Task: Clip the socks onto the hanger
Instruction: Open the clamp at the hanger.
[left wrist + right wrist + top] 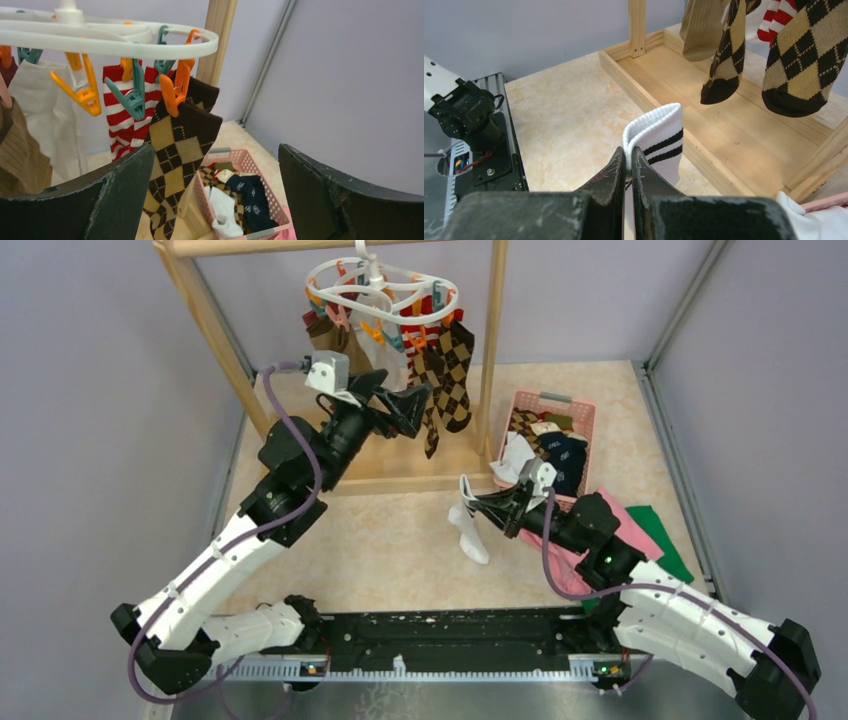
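Note:
The white ring hanger [380,288] hangs from the wooden rack, with orange and teal clips [172,92]. Argyle [455,375], red-white striped [122,117], white and brown socks hang from it. My left gripper [415,400] is open and empty, just below the hanger beside the argyle sock [177,150]. My right gripper [470,502] is shut on the cuff of a white sock with black stripes [661,137]; the sock [470,530] hangs above the table in front of the rack.
The wooden frame rack [490,350] with its base tray [704,130] stands at the back. A pink basket [585,420] holds more socks at the right [250,200]. Pink cloth [630,525] and green cloth [660,535] lie under the right arm.

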Motion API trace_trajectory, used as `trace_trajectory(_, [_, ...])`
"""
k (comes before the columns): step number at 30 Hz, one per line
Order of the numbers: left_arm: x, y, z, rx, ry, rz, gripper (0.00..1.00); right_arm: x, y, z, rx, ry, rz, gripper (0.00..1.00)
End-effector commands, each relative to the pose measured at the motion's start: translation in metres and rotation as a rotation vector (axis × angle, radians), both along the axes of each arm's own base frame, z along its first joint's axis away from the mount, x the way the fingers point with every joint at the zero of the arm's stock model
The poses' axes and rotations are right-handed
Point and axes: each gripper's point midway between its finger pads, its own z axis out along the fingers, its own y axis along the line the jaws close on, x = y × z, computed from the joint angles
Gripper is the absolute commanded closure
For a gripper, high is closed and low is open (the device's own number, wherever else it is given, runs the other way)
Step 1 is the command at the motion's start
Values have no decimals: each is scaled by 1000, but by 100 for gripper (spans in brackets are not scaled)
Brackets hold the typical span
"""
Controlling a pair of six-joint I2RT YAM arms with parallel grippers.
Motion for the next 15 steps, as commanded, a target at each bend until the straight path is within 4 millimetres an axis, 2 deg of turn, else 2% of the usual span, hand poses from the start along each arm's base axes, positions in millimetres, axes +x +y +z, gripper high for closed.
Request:
trace_trajectory(1, [8,16,6,51,16,39,1,0,6,48,79,-94,26,100])
trace_trajectory(4, [18,30,5,-2,35,-27,3,0,7,49,82,-99,34,100])
trace_trajectory(8, [36,60,-3,-104,115,-15,17,-1,5,49,87,-102,30,100])
trace_trajectory(11, [46,65,-4,-133,145,-6,24,-1,4,50,90,-105,27,100])
trace_trajectory(15, [53,56,2,-155,169,-46,29,-1,4,51,91,-107,25,100])
